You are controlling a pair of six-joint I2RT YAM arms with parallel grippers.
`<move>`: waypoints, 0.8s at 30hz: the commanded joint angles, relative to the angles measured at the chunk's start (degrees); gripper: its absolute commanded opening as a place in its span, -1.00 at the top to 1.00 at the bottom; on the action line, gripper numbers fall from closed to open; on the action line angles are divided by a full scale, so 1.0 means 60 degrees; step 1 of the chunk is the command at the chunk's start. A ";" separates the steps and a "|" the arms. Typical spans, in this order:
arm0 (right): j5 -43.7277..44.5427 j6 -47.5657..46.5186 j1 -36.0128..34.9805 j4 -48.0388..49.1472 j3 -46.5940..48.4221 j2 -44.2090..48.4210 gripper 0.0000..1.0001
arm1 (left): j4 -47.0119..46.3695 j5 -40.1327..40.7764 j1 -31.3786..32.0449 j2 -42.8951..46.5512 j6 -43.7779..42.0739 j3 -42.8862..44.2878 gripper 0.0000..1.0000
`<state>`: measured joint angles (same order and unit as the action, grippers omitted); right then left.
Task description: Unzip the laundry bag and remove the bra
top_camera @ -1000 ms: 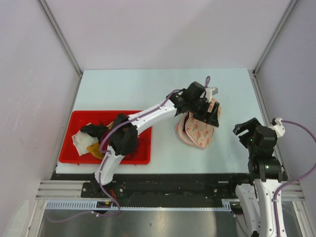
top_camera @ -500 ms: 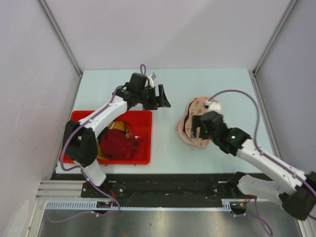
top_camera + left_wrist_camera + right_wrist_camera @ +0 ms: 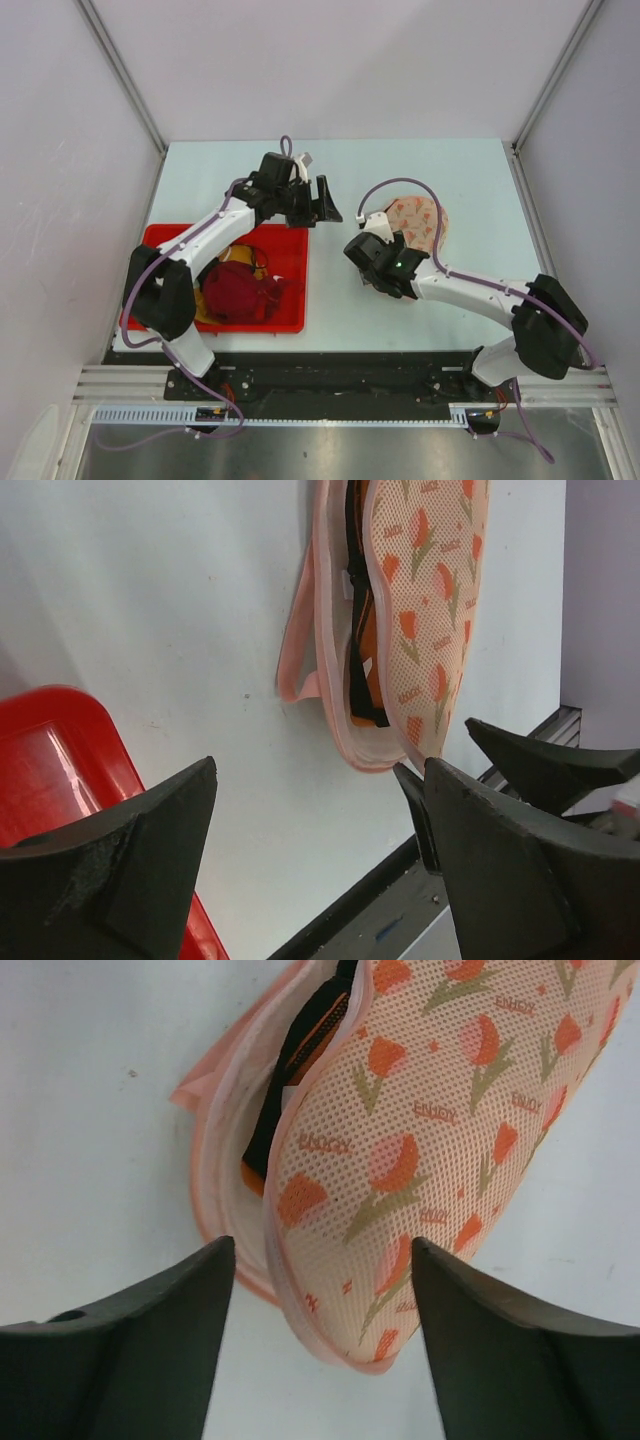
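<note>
**Right jaws over the gaping bag, bra ahead in the slit**

The bag (image 3: 418, 212) lies on the table (image 3: 460, 170), right of centre, with its zip side parted. In the right wrist view the rim gapes along the bag's left edge. The bra (image 3: 300, 1055) shows in that gap, orange with black edging, mostly inside. I cannot tell how far round the zip is open.

The right gripper (image 3: 322, 1245) hangs just above the bag, jaws spread and empty. The slit's long axis runs away from the wrist, up the frame, so the fingers stand either side of the rim, not along it. The bra lies ahead of the jaws, slightly left of their midline.

The left gripper (image 3: 310, 770) is also spread and empty. It sits by the far right corner of the tray (image 3: 280, 322), well apart from the bag, with the slit turned toward it.

Judgement: the right arm is much the nearer. The next move is probably to close the right jaws on the bag's rim and pull the flap open. The risk is dragging the whole bag along. The left arm could come across to pin it.
</note>
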<state>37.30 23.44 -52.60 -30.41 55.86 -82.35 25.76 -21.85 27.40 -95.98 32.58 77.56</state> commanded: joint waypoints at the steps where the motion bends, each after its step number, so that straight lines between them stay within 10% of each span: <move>1: 0.0917 -0.0260 0.0080 0.0455 0.0388 -0.0440 -0.22 | -0.0235 -0.0372 0.0019 0.0294 -0.0010 -0.0036 -0.77; 6: 0.1415 0.0340 0.0460 0.0118 0.0315 0.0055 1.00 | -0.0353 -0.0519 0.0062 0.0177 0.0020 -0.0022 -0.76; 24: -0.2671 0.6551 0.5894 -0.0423 -0.5631 0.9032 1.00 | 0.1859 0.0974 0.3006 -0.3261 -0.1928 0.4093 -0.73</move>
<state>27.07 54.11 -19.33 -29.93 25.26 -34.30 31.68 -19.59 43.40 -110.85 25.26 95.90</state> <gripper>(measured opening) 0.015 0.874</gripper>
